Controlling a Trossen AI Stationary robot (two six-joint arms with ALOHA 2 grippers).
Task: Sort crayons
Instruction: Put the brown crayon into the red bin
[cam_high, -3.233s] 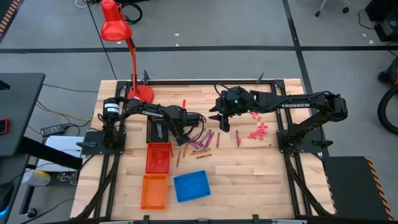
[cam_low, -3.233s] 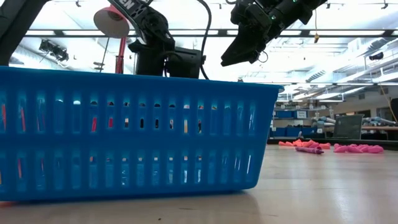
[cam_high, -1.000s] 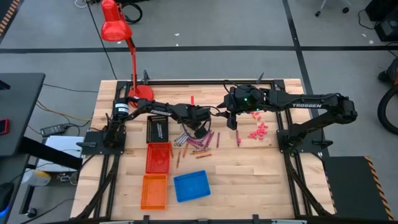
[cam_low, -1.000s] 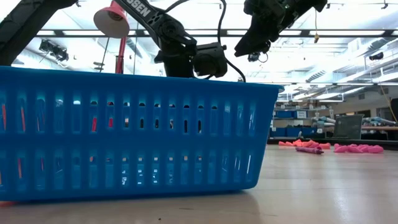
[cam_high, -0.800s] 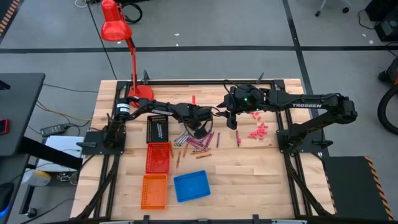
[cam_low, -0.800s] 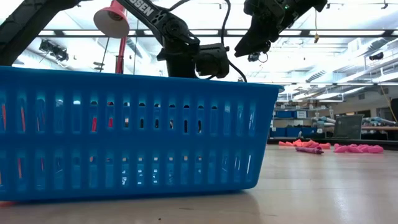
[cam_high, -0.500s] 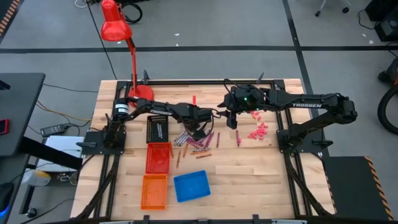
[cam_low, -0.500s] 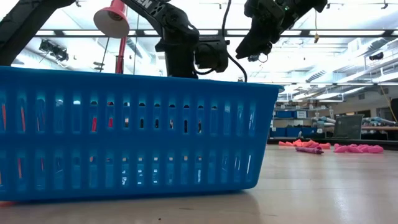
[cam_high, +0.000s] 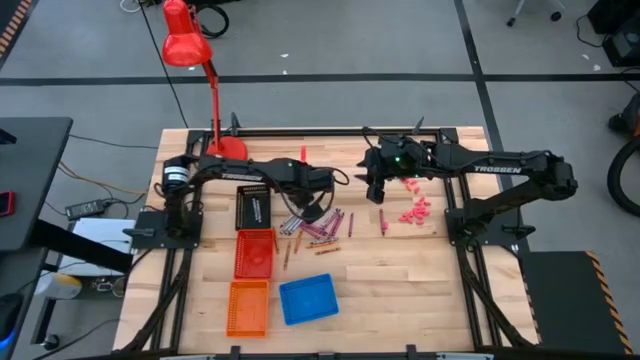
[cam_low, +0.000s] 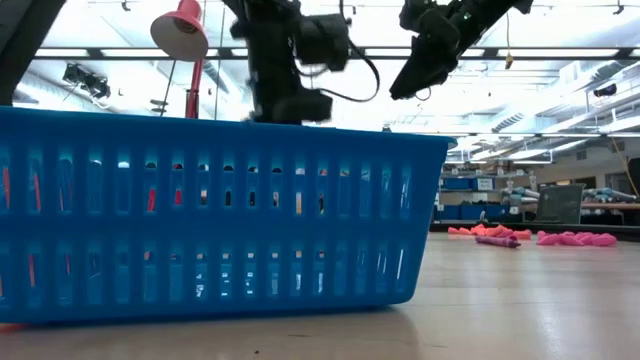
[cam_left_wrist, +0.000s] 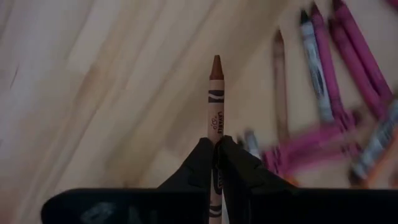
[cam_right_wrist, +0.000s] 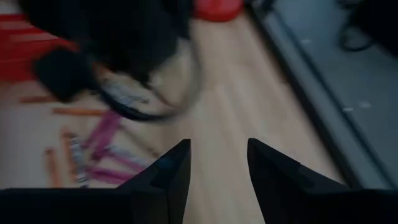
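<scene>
Here, four baskets: black basket, red basket (cam_high: 254, 253), orange basket (cam_high: 249, 308), blue basket (cam_high: 308, 299).
Left gripper (cam_left_wrist: 215, 163) pinches a brown crayon (cam_left_wrist: 215, 99); right gripper (cam_right_wrist: 217, 163) gapes empty; basket contents unclear.

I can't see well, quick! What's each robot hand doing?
Left gripper: shut, holding a brown crayon.
Right gripper: open, holding nothing.

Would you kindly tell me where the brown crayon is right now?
The brown crayon is pinched in the left claw, raised above the crayon pile at mid-table, high view.

Two black jointed arms, white lettering on links, black cables looping, green light on right arm's wrist.
</scene>
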